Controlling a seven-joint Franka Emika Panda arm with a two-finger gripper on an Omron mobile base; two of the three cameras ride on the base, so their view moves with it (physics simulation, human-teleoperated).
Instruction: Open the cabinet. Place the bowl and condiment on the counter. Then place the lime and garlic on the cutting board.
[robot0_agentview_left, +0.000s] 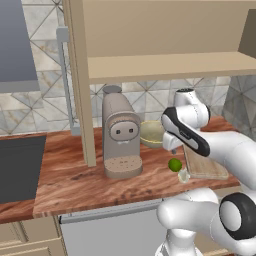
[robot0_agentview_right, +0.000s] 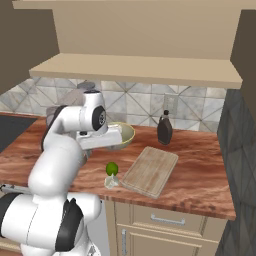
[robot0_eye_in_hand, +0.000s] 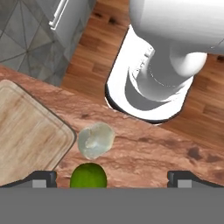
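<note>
Left base view: the smooth round lime (robot0_agentview_left: 175, 164) and lumpy pale garlic (robot0_agentview_left: 183, 175) lie on the wood-grain counter (robot0_agentview_left: 75, 175), beside the rounded-corner cutting board (robot0_agentview_left: 205, 165); no lettering is legible. Right base view: the glossy dark condiment (robot0_agentview_right: 164, 128) stands beyond the board, the bowl (robot0_agentview_right: 123, 134) behind the arm. Hand view: the gripper (robot0_eye_in_hand: 111, 177) is spread wide, empty; lime between its fingertips, garlic just beyond.

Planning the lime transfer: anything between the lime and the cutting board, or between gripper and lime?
Nothing visible blocks either. The lime sits on the counter just off the cutting board edge, with the garlic beside it, not between. The open gripper hangs over the lime.
</note>
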